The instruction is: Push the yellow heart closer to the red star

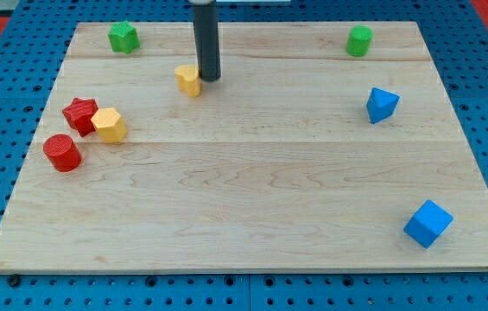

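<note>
The yellow heart lies in the upper middle-left of the wooden board. The red star sits at the view's left, well apart from the heart, down and to its left. A yellow hexagon touches the star's right side. My tip stands on the board right beside the heart, at its right edge, touching or nearly touching it.
A red cylinder lies below-left of the star. A green star-like block is at top left, a green cylinder at top right. A blue triangular block is at right, a blue cube at bottom right.
</note>
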`<state>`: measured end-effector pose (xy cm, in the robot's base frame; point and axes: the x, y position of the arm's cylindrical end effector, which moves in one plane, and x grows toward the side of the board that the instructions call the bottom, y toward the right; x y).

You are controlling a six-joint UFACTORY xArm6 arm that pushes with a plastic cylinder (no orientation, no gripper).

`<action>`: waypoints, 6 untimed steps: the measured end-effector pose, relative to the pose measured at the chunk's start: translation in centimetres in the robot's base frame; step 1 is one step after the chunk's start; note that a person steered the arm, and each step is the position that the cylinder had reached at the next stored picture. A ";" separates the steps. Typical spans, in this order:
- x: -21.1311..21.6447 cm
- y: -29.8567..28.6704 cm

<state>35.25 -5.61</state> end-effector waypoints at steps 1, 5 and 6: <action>5.7 -4.4; 3.0 -5.0; 3.0 -2.2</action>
<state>38.25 -7.82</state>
